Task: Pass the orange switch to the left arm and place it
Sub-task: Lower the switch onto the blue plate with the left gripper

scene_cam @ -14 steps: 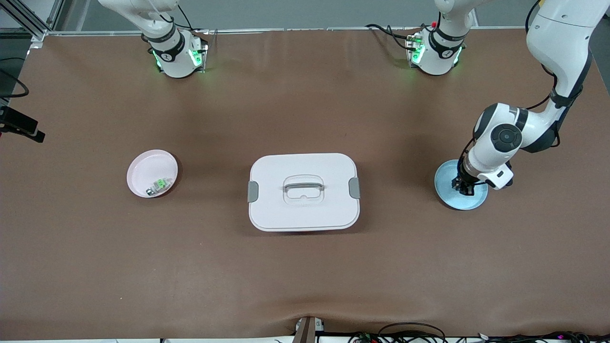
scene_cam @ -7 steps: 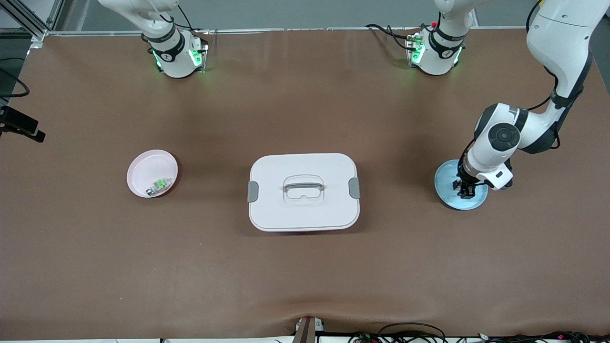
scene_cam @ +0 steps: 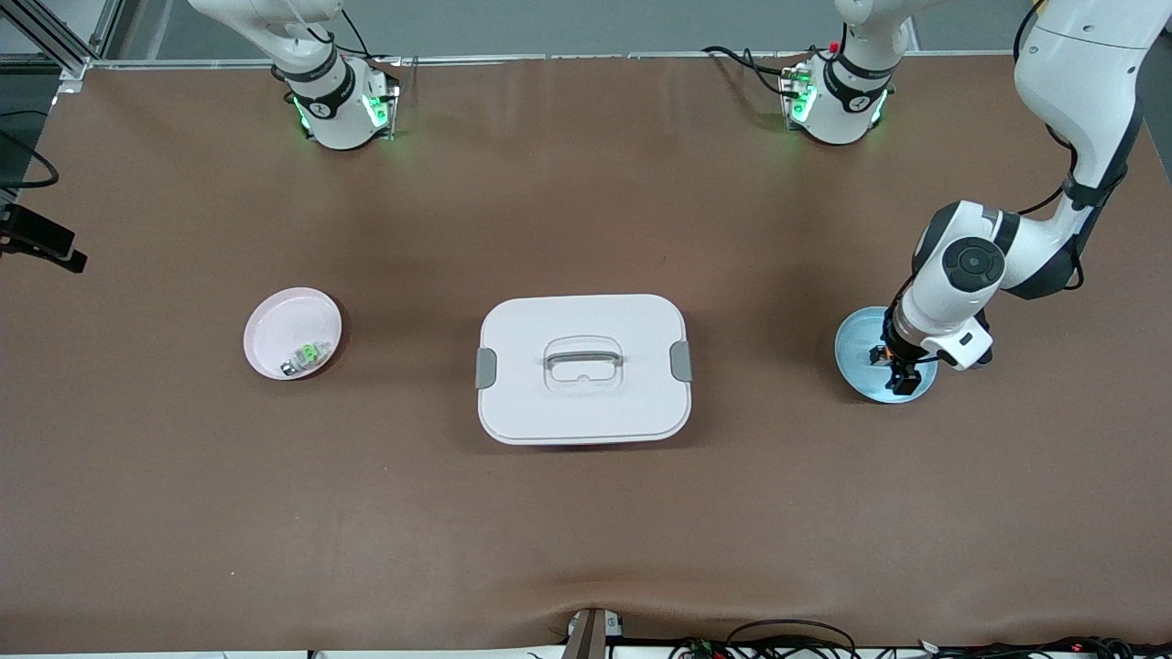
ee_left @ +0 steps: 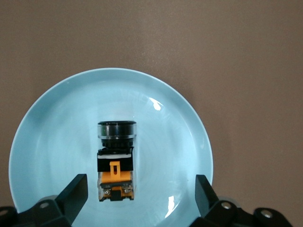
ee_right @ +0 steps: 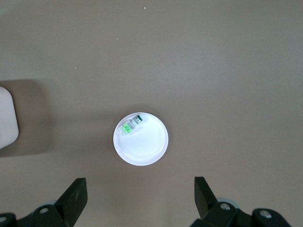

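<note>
The orange switch (ee_left: 116,163) lies on its side in a blue plate (ee_left: 57,123) toward the left arm's end of the table, black cap and body with an orange base. In the front view it shows as a small orange speck (scene_cam: 884,353) on the blue plate (scene_cam: 856,357). My left gripper (scene_cam: 904,373) hangs low over this plate, open, with the fingers (ee_left: 71,194) apart on either side of the switch and not touching it. My right gripper (ee_right: 137,201) is open and empty, high above the pink plate, and at the far left edge of the front view. The white box (scene_cam: 583,368) sits at the table's middle.
A pink plate (scene_cam: 275,329) with a green-and-clear switch (scene_cam: 311,353) sits toward the right arm's end; both show in the right wrist view, the plate (ee_right: 144,146) and the switch (ee_right: 127,126). A corner of the box (ee_right: 7,118) shows there too.
My left gripper has shifted a little across the blue plate toward the front camera. The switch, box and pink plate have not moved.
</note>
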Robot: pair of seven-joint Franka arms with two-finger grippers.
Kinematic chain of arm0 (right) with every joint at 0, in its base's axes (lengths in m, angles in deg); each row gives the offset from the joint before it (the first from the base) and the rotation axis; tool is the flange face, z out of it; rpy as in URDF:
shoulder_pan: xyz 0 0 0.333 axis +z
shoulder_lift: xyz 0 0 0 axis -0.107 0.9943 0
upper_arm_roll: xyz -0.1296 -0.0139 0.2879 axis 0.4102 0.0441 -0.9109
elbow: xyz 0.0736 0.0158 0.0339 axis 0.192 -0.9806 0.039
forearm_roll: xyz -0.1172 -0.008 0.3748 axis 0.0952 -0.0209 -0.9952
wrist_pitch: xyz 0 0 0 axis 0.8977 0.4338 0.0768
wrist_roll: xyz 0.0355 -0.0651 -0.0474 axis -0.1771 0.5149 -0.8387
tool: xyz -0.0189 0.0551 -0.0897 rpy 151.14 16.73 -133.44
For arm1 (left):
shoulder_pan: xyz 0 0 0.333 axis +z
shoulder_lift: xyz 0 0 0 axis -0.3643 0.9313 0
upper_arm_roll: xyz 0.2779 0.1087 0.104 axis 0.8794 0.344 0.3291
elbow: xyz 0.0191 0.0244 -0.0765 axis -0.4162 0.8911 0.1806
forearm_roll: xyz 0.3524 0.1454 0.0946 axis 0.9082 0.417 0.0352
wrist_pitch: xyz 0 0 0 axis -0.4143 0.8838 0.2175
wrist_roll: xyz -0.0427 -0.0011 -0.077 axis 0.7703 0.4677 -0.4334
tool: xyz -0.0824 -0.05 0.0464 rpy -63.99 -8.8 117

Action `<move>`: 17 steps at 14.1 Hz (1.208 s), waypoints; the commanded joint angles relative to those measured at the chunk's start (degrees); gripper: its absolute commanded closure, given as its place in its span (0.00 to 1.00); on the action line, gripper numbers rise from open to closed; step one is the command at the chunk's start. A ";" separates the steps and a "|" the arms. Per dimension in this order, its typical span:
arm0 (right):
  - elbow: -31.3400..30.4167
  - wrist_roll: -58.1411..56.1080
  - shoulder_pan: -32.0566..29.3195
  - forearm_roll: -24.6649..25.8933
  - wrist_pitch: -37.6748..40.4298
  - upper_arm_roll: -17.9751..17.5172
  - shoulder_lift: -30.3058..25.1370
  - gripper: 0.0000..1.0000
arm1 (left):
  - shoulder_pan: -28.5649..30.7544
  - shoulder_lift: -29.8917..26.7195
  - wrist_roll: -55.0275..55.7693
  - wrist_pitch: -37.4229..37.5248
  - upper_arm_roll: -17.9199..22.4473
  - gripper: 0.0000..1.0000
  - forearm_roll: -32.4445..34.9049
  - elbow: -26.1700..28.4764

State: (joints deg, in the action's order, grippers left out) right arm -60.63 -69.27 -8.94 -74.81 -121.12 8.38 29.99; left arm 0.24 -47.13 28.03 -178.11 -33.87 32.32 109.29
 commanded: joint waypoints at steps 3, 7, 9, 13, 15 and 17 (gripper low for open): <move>-2.94 1.05 0.70 1.75 -0.49 -0.24 -2.55 0.00 | 0.01 0.69 1.83 -0.17 -0.19 0.00 1.55 -0.75; -4.96 1.14 0.26 0.96 -1.46 0.02 -3.87 0.00 | 0.53 1.30 1.83 -0.17 -0.28 0.00 1.64 -1.27; -4.96 1.40 -0.01 0.87 -1.37 0.11 -3.87 0.00 | 0.72 2.53 1.91 0.62 -0.37 0.00 1.73 -2.94; -4.96 2.81 -0.27 0.43 -1.29 0.11 -3.87 0.00 | 0.01 1.32 -0.10 0.97 -0.28 0.00 0.50 -2.60; -5.05 3.25 -1.06 -1.93 -1.20 0.11 -3.87 0.00 | 0.10 -0.62 -7.45 0.97 -0.28 0.00 -2.55 -2.24; -5.05 3.16 -1.50 -2.21 -1.20 0.11 -3.79 0.00 | 0.01 -3.42 -16.15 0.97 -0.19 0.00 -7.39 -0.75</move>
State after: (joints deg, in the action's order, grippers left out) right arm -63.93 -66.73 -9.21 -75.57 -121.63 8.89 27.80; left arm 0.35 -46.38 19.00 -177.96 -33.98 28.87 106.68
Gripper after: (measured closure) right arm 0.000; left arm 0.000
